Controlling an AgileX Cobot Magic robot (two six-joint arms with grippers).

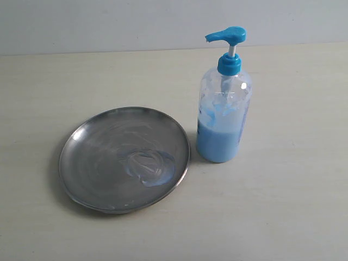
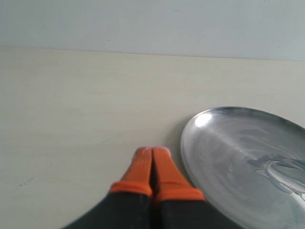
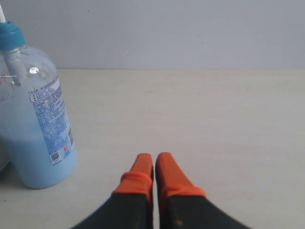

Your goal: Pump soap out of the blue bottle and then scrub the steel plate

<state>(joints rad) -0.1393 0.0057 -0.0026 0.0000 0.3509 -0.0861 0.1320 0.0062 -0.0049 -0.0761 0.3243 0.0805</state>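
The steel plate (image 1: 98,147) lies on the table left of the blue bottle (image 1: 224,117), which stands upright with its pump head pointing over the plate. A pale blue smear of soap (image 1: 151,167) sits on the plate's near right part, with faint swirl marks around it. Neither arm shows in the exterior view. My left gripper (image 2: 152,150) is shut and empty, well above the table just beside the plate's rim (image 2: 183,143); the soap smear (image 2: 281,172) shows there too. My right gripper (image 3: 154,156) is shut and empty, apart from the bottle (image 3: 35,129).
The pale tabletop (image 1: 283,212) stretches around both objects and ends at a light wall (image 1: 109,24) behind. Nothing else stands on it.
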